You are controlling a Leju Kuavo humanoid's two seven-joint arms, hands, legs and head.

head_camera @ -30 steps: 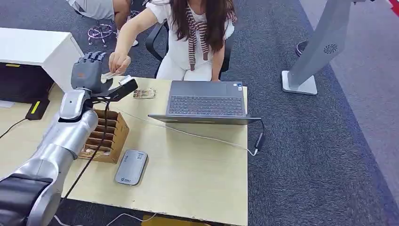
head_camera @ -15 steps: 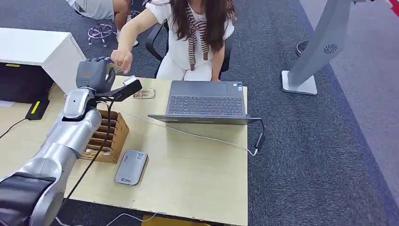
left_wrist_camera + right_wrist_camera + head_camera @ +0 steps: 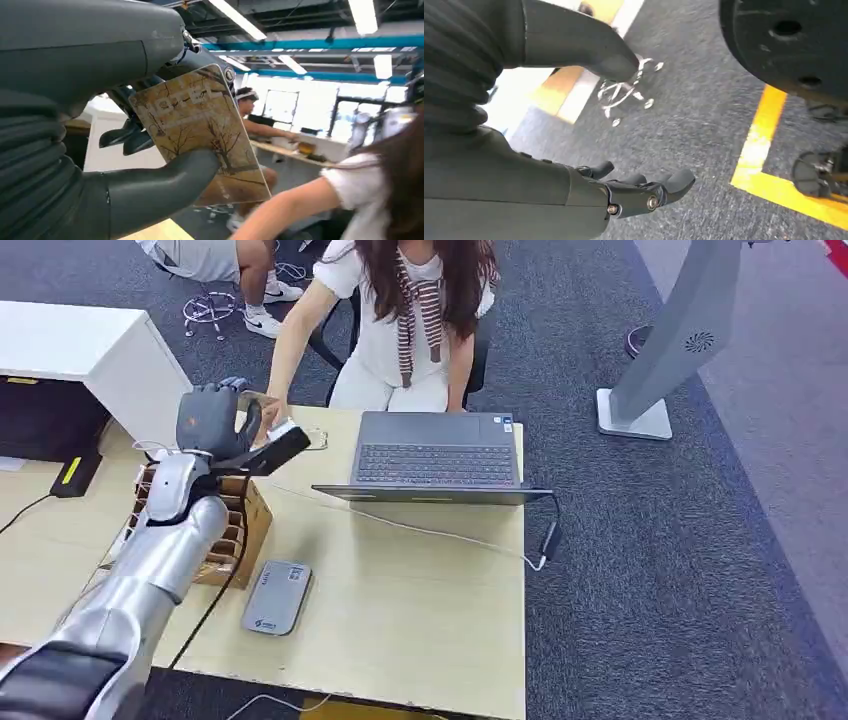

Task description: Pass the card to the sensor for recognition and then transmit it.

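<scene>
Now the left robot hand (image 3: 150,150) has the card (image 3: 200,135) pinched flat between thumb and fingers, raised above the far side of the counter (image 3: 420,590), close to the seated person's hand (image 3: 268,418). The card looks thin, stiff, light and probably slick; a grip across one end seems best, leaving the other end free. The sensor (image 3: 277,597) lies flat near the counter's front edge. The right robot hand (image 3: 639,192) hangs over the floor, fingers apart, holding nothing.
</scene>
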